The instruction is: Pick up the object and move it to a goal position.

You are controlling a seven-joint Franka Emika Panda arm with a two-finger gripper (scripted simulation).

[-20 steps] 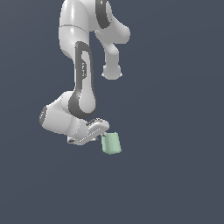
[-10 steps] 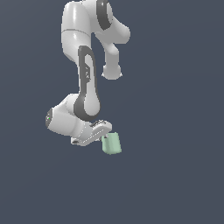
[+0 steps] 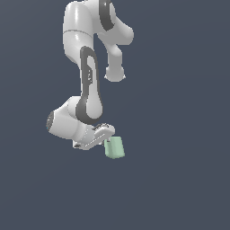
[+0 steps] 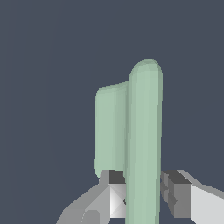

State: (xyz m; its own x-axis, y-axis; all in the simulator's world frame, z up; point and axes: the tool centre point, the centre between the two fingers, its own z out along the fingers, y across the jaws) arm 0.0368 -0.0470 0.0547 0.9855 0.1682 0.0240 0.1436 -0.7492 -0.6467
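While tool [image 4: 142,197] clamps mint block [image 3: 114,148], only plain dark backdrop surrounds; nothing obstructs.

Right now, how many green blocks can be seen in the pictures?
1. The green block sits between the fingers of the claw, at the arm's low end. No other block shows in either view.

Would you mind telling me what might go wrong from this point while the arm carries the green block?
The mint-green block sticks far out past the fingertips of the gripper, so it may pivot or slip in transit. The fingers appear to clamp only a narrow slab of it, so a quick swing could shake it loose.
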